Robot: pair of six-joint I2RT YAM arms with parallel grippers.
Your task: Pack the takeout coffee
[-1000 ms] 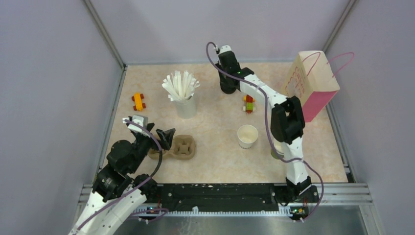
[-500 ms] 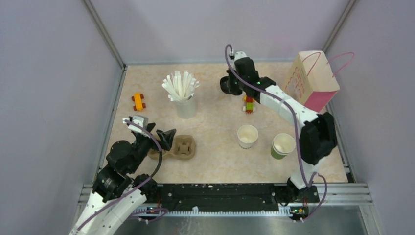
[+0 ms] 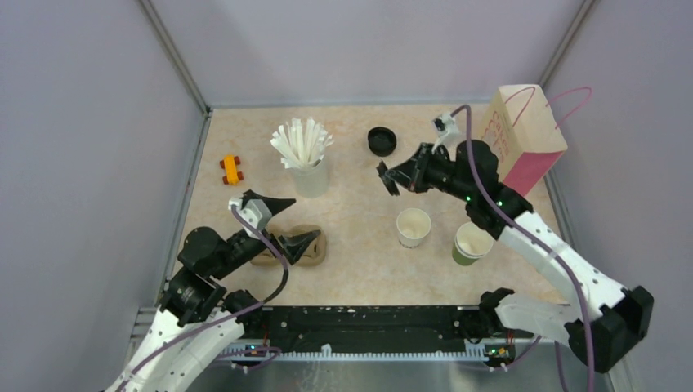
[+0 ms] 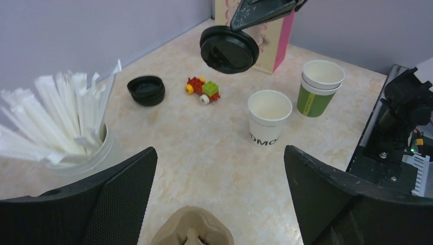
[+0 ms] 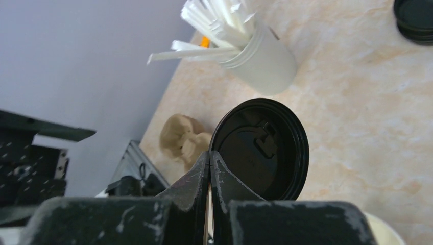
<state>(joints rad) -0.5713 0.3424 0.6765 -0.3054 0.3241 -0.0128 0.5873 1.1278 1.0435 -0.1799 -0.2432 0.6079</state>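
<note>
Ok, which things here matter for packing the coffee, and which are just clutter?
Job: white cup, black lid in the right tool; likely cup carrier, paper bag.
Lying about: green cup, straw cup, spare lids, orange toy car, red toy car.

- Beige speckled table [image 3: 359,269] — carrying:
- Far half: straw cup [image 3: 310,175], orange toy car [image 3: 232,170], black lids [image 3: 382,140], red-green toy car [image 4: 203,90], paper bag [image 3: 527,135].
- Near half: cardboard carrier [image 4: 191,227], open white coffee cup [image 3: 413,226] — green cup [image 3: 471,243] beside it.

lid [image 5: 265,148] rim hidden by end effector [image 5: 210,159], carrier [image 4: 190,229] cropped
</note>
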